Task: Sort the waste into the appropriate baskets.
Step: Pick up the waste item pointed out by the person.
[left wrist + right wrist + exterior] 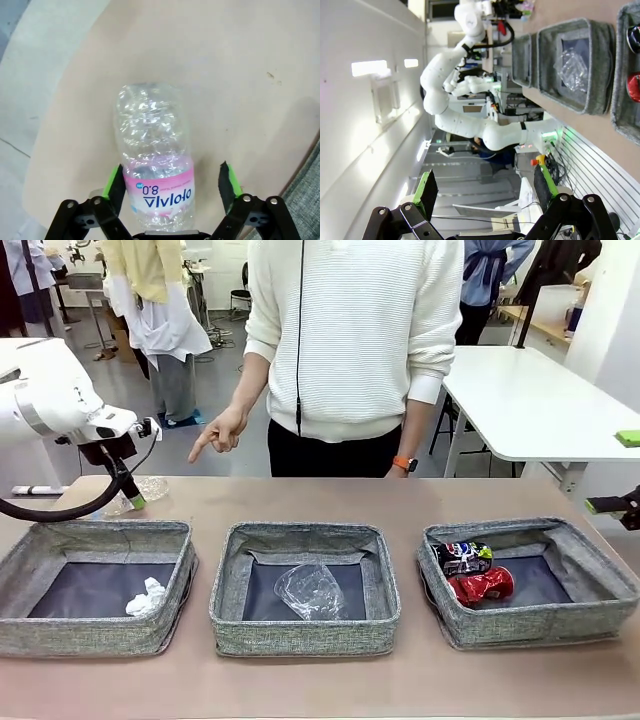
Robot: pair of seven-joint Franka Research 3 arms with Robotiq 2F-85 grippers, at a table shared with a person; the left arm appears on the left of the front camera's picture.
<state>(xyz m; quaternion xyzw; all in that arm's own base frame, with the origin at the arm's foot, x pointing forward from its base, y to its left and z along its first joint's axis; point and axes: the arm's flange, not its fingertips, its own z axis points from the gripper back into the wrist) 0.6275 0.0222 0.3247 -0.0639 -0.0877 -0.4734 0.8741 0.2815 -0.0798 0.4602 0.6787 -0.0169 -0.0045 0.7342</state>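
A clear bottle (152, 150) with a pink label lies on the table behind the left basket (60, 535), also seen as the bottle (150, 488) in the front view. My left gripper (171, 182) straddles its labelled end; the jaws stand open, one pad at the bottle's side and a gap at the other. In the front view the left gripper (130, 495) is low over it. The left basket holds a white paper ball (148, 597). A clear plastic cup (310, 590) lies in the middle basket (228, 585). The right basket (590, 560) holds a dark blue can (462, 557) and a red can (483, 585). My right gripper (485, 187) is open and empty.
A person stands at the far side, one hand (220, 432) pointing down towards the bottle's end of the table. The right gripper (610, 505) hangs at the right edge, off the table. Bare tabletop (320, 690) runs in front of the baskets.
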